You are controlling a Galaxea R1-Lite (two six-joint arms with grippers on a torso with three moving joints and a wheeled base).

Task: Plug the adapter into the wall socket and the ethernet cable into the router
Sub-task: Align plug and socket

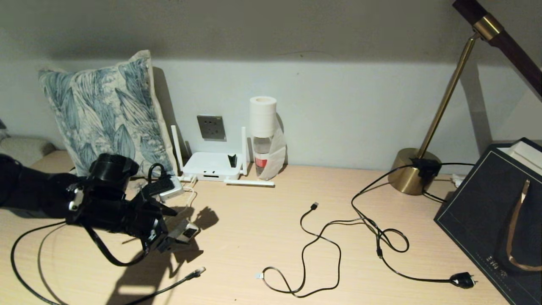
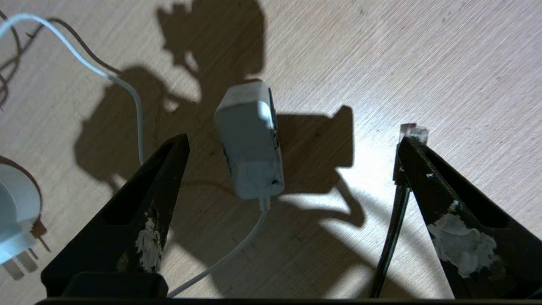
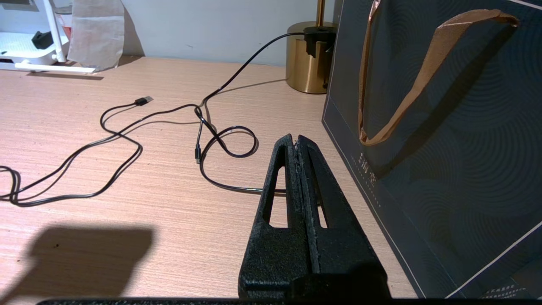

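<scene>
The left gripper (image 2: 292, 140) is hanging over the wooden table (image 1: 271, 220) at the lower left of the head view with its fingers (image 2: 144, 203) spread wide, and the adapter (image 2: 250, 140) is lying on the table between them, touched by neither. The ethernet cable (image 1: 192, 274) is trailing along the bottom left, its clear connector just beside one fingertip in the left wrist view, while the router (image 1: 211, 166) is sitting left of centre against the wall, under the wall socket (image 1: 211, 127). The right gripper (image 3: 297, 142) is staying out of the head view, fingers pressed together on nothing, beside a dark paper bag (image 3: 444, 140).
</scene>
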